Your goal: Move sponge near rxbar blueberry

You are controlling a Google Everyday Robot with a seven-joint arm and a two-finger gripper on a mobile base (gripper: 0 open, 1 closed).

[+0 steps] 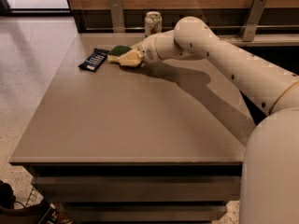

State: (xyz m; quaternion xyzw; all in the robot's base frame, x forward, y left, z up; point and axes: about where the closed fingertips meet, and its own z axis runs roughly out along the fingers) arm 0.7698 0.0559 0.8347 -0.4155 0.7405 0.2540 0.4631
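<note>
The sponge (120,50), dark green on top with pale yellow foam beneath, is at the far left of the table, low against the surface. My gripper (125,58) reaches in from the right and is opening around the sponge. The rxbar blueberry (94,59), a flat dark navy bar with white lettering, lies flat on the table just left of the sponge, a small gap apart. My white arm (219,55) stretches across the back right of the table.
A white-and-green drink can (153,23) stands at the table's back edge, right of the sponge and behind my arm. The grey table (131,125) has its left edge close to the bar. A wooden wall with metal brackets runs behind.
</note>
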